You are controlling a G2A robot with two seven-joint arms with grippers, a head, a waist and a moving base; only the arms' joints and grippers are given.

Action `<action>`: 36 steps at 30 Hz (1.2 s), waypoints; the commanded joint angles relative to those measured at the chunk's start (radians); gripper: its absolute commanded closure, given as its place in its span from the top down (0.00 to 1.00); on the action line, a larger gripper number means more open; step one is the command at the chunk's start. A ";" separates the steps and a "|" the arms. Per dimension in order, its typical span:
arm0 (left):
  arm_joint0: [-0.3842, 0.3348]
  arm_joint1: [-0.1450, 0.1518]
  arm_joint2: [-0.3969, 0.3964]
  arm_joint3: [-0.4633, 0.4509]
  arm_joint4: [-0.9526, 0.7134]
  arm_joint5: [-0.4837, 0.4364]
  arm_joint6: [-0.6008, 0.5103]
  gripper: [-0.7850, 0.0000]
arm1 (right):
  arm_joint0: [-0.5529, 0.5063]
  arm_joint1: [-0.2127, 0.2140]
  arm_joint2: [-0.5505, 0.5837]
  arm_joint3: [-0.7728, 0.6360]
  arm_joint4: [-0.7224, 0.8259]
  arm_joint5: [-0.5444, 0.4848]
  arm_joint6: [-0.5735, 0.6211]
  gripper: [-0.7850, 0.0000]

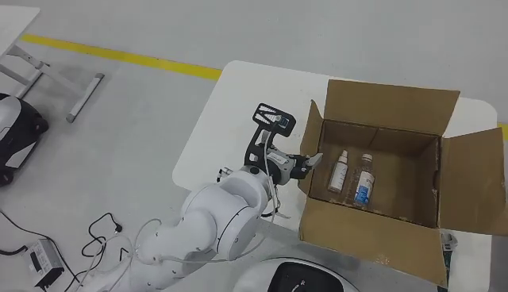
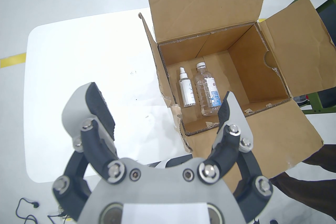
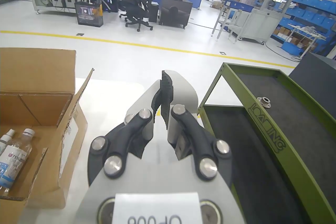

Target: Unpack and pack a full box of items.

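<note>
An open cardboard box [image 1: 373, 236] stands on the white table [image 1: 238, 117], all flaps folded out. On its floor, near one wall, lie a small white spray bottle [image 1: 339, 171] and a clear labelled bottle [image 1: 364, 179], side by side. My left gripper [image 1: 305, 165] hovers just outside the box by its side flap. In the left wrist view this gripper [image 2: 162, 109] is open and empty, beside the box [image 2: 254, 72], with the spray bottle [image 2: 187, 89] and the clear bottle [image 2: 208, 91] in it ahead to the right. My right gripper [image 3: 164, 93] is shut on nothing, over the table beside the box [image 3: 34, 70].
A green cart [image 3: 262, 130] with black mats stands against the table edge on my right gripper's side; a small metal flange [image 3: 263, 101] lies on it. Bare table [image 2: 78, 57] stretches beside the box under my left arm. Cables [image 1: 95, 236] lie on the floor.
</note>
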 commanded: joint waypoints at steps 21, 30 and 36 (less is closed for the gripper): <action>0.000 0.000 0.000 0.000 0.000 0.000 0.000 1.00 | -0.144 0.001 -0.118 0.007 -0.122 -0.066 0.510 0.00; 0.000 0.000 0.000 0.000 0.000 0.000 0.000 1.00 | -0.143 0.002 -0.123 0.010 -0.133 -0.075 0.501 0.00; 0.000 0.000 0.000 0.000 0.000 0.000 0.000 1.00 | -0.113 0.005 -0.182 0.024 -0.247 -0.046 0.741 0.00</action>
